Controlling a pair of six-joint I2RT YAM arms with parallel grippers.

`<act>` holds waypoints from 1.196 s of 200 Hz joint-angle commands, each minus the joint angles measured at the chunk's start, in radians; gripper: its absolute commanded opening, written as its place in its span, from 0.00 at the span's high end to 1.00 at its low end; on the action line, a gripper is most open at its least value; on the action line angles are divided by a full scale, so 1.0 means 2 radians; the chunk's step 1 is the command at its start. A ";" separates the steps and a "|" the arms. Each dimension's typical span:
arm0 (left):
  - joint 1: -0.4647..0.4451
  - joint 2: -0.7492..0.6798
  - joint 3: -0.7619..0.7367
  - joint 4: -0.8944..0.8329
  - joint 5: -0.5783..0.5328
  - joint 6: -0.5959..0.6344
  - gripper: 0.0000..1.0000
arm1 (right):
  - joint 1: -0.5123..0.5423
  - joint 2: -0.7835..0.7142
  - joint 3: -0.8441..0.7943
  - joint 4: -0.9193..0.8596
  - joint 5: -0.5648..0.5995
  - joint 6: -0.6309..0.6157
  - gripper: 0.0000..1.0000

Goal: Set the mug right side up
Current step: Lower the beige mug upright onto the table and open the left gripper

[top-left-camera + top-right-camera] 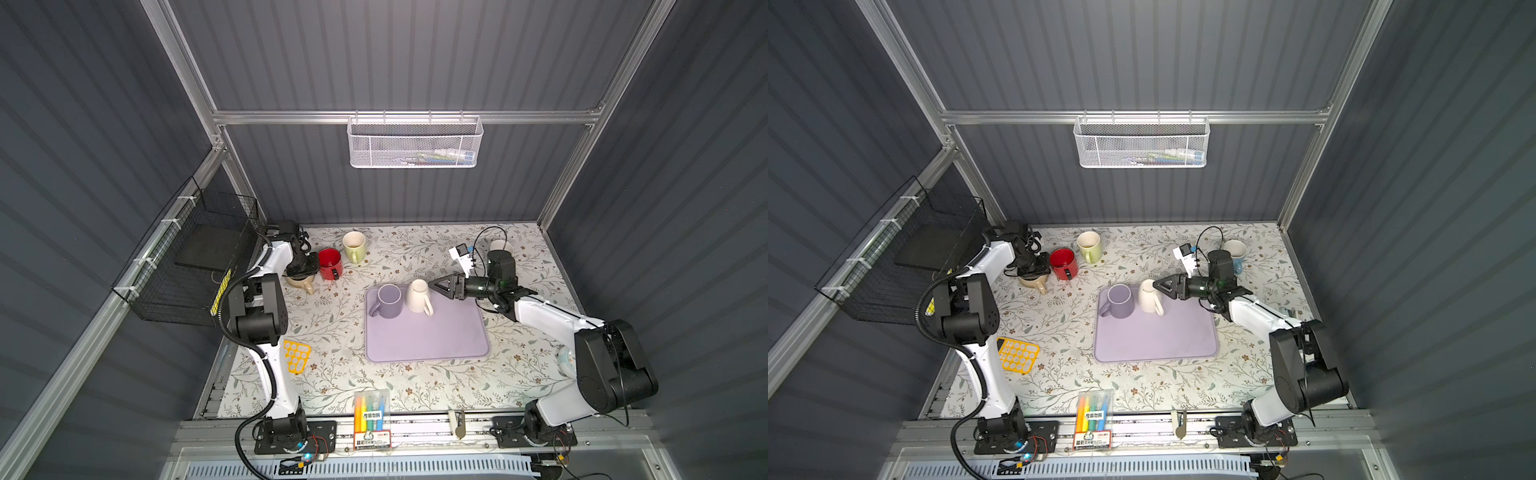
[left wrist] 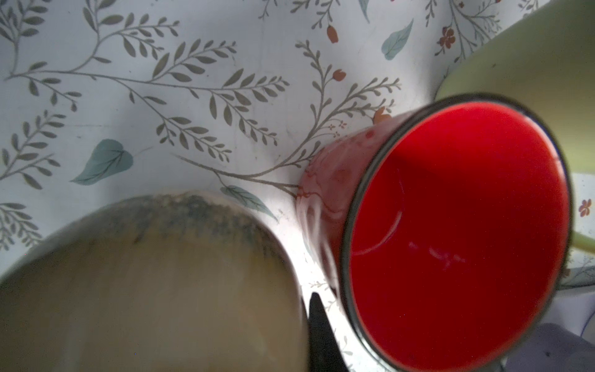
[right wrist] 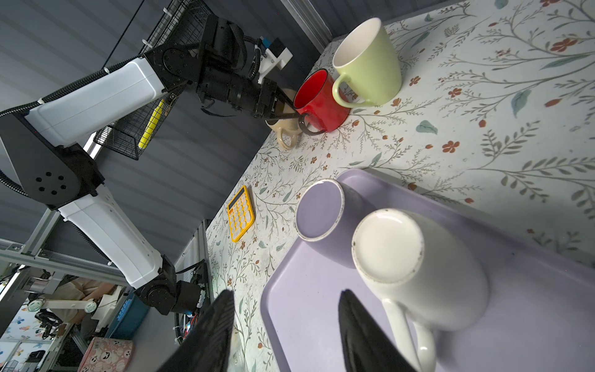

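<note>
Two mugs stand upside down on the purple tray [image 1: 428, 336]: a purple mug [image 1: 388, 301] and a white mug [image 1: 417, 295], bases up in the right wrist view. My right gripper [image 1: 432, 285] hovers open just right of the white mug [image 3: 388, 244], nothing between its fingers. At the back left my left gripper [image 1: 299, 276] is shut on the rim of a beige mug [image 1: 302, 284] that stands on the table. One black finger [image 2: 320, 335] shows outside its wall; the other is hidden. A red mug [image 1: 330, 262] stands upright right beside it.
A green mug [image 1: 354, 246] stands upright behind the red one. A blue mug [image 1: 1235, 251] sits behind my right arm. A yellow calculator [image 1: 296, 355] lies front left, a marker pack [image 1: 371, 411] at the front edge. A black wire basket [image 1: 195, 266] hangs on the left wall.
</note>
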 commanded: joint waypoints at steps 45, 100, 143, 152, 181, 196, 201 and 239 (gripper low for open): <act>0.005 0.013 0.036 0.002 0.008 0.007 0.83 | -0.003 0.006 -0.007 0.007 -0.002 0.000 0.45; 0.006 0.019 0.042 0.002 0.009 0.007 0.76 | -0.004 0.009 -0.004 0.006 -0.003 0.000 0.45; 0.006 0.014 0.046 0.001 0.011 0.009 0.74 | -0.004 0.011 -0.002 0.006 -0.004 0.000 0.44; 0.006 0.014 0.048 0.000 0.013 0.009 0.74 | -0.004 0.011 -0.002 0.006 -0.004 0.001 0.44; 0.006 0.007 0.055 -0.005 0.013 0.012 0.73 | -0.004 0.011 -0.003 0.005 -0.003 0.000 0.44; 0.006 0.000 0.058 -0.006 0.014 0.012 0.72 | -0.004 0.010 -0.002 0.004 -0.002 -0.001 0.43; 0.006 -0.002 0.057 -0.006 0.015 0.012 0.72 | -0.004 0.010 -0.003 0.003 -0.002 -0.001 0.43; 0.006 -0.029 0.046 0.002 0.031 0.012 0.61 | -0.004 0.009 -0.003 0.000 -0.002 -0.002 0.43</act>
